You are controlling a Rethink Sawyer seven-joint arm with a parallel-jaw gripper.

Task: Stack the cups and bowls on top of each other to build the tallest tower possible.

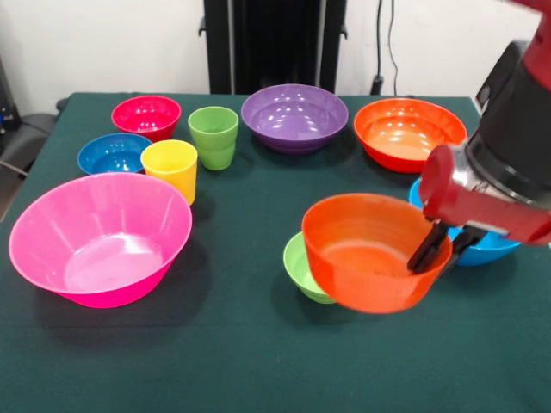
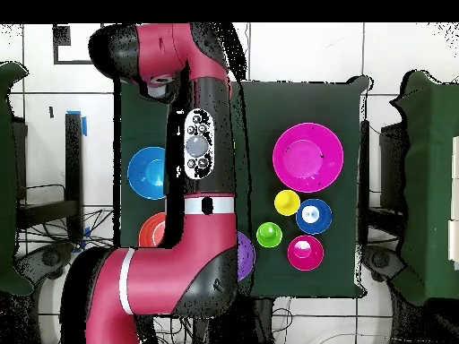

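The large pink bowl (image 1: 99,237) sits farthest left on the green table (image 1: 224,361) in the front view, and serves here as the landmark. Behind it and just to its right stands the yellow cup (image 1: 170,169), upright, with the small dark blue bowl (image 1: 113,154) touching or nearly touching the cup's left side. Farther behind the pink bowl is the small magenta-red bowl (image 1: 146,116), and right of that the light green cup (image 1: 213,136), upright, just beside the yellow cup. Farther right along the back stands the large purple bowl (image 1: 294,116), then a large orange bowl (image 1: 410,132), both well apart from the pink bowl.

To the right of the pink bowl, at about its depth, the small light green bowl (image 1: 300,267) rests on the table, partly hidden by an orange-red bowl (image 1: 370,254) that is held tilted above the cloth. The gripper (image 1: 441,245) has its dark fingers clamped over this bowl's right rim, one inside the bowl and one outside. Behind the gripper a light blue bowl (image 1: 482,248) shows only in part.

In the overhead view the arm (image 2: 202,170) covers the held bowl and the gripper; the pink bowl (image 2: 307,156) lies clear of it.
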